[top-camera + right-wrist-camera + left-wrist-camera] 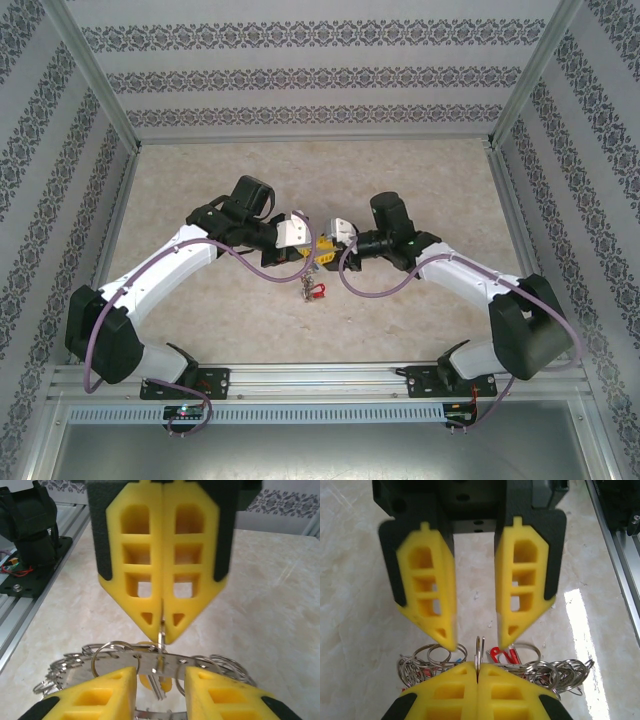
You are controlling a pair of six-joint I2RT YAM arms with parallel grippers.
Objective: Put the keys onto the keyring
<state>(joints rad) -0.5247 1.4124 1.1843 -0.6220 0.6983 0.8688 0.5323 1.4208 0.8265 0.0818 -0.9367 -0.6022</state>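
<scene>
My left gripper (pixel 477 666) is shut on a small split ring (pixel 480 650) that stands edge-on between its pads. In the right wrist view the left gripper (pixel 161 632) pinches that ring above the keyring (pixel 120 661), a flat grey metal band with holes. A silver key (pixel 158 688) with a yellow head (pixel 143 681) hangs from the ring, below the band. My right gripper (pixel 160 672) is open, one finger on each side of the hanging key, close against the band. In the top view both grippers (pixel 312 250) meet at mid-table.
Many small silver rings (pixel 560 672) (pixel 310 290) and a red tag (pixel 502 655) fringe the keyring and dangle under the grippers. The beige tabletop (pixel 200 180) lies below. The aluminium rail (pixel 320 378) runs along the near edge, and patterned walls enclose three sides.
</scene>
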